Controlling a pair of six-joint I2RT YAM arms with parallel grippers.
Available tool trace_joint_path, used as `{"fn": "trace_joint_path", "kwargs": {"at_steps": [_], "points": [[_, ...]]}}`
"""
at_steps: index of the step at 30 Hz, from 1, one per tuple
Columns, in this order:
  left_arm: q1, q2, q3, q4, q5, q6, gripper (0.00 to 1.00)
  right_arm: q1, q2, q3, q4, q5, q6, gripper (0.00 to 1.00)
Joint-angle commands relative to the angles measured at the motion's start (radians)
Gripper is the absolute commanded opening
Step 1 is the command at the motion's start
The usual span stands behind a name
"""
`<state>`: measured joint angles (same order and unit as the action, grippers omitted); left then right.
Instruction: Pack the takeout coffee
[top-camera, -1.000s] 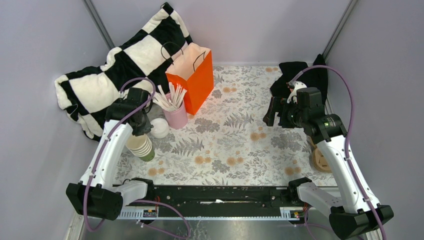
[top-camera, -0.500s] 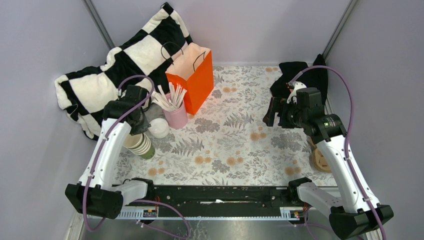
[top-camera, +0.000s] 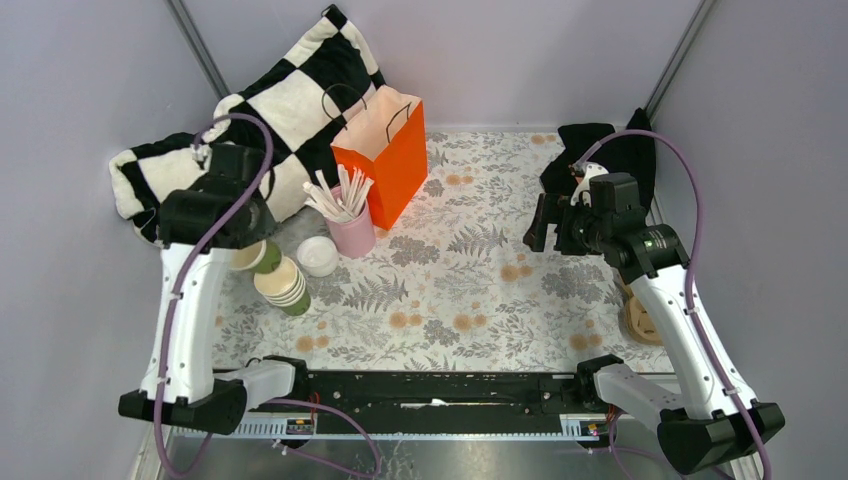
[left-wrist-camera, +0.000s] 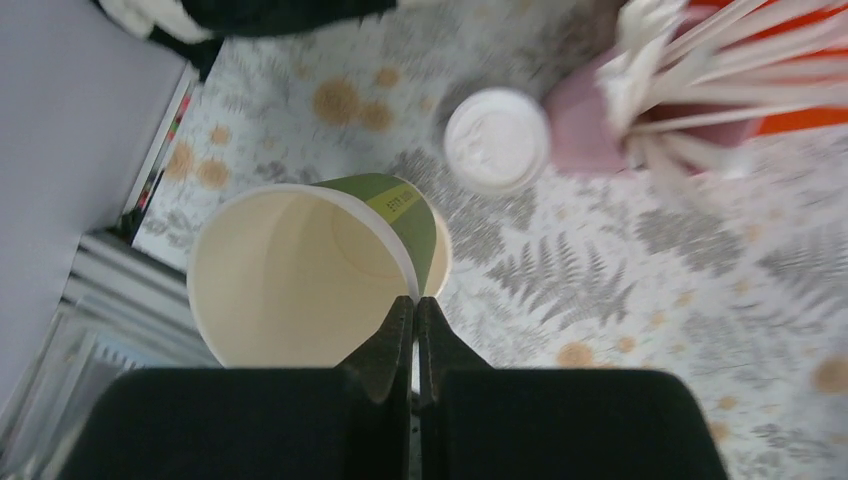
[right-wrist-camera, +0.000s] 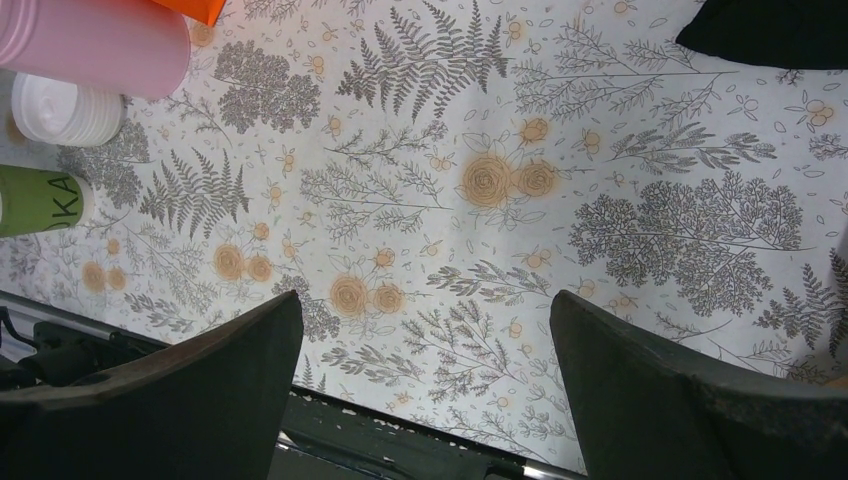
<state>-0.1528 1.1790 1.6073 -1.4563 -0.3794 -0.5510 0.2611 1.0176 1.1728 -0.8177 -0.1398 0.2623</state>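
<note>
Left gripper (left-wrist-camera: 414, 305) clamped the rim of a lidless green cup (left-wrist-camera: 300, 275), best set down level by the white lid stack (top-camera: 318, 256) at three o'clock; right gripper (right-wrist-camera: 425, 315) hung open.

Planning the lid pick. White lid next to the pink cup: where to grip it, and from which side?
Grip the white lid across its rim, coming straight down. It lies flat and low, so a sideways approach finds little wall. The pink cup stands close beside it, so probably turn the grip to keep clear of that side. The right hand is open and free.
</note>
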Motion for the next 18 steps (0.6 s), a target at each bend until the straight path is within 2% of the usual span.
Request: {"fn": "trace_joint_path", "kwargs": {"at_steps": [1, 7, 10, 12, 14, 18], "points": [[0.004, -0.028, 0.187, -0.006, 0.028, -0.004, 0.0, -0.003, 0.009, 0.019, 0.027, -0.034, 0.001, 1.0], [0.003, -0.034, 0.28, 0.004, 0.058, 0.011, 0.0, -0.002, 0.008, 0.021, 0.021, -0.037, 0.002, 1.0], [-0.004, -0.066, 0.207, 0.182, 0.294, 0.069, 0.0, -0.003, -0.009, 0.017, 0.021, -0.02, 0.008, 1.0], [-0.035, -0.104, 0.111, 0.313, 0.37, 0.031, 0.0, -0.003, -0.026, 0.014, 0.023, -0.006, 0.009, 1.0], [-0.136, -0.102, 0.042, 0.391, 0.352, -0.028, 0.0, -0.003, -0.035, 0.019, 0.013, 0.016, 0.011, 1.0], [-0.643, 0.025, 0.025, 0.402, 0.009, -0.127, 0.0, -0.003, -0.053, 0.043, -0.034, 0.063, 0.018, 1.0]]}}
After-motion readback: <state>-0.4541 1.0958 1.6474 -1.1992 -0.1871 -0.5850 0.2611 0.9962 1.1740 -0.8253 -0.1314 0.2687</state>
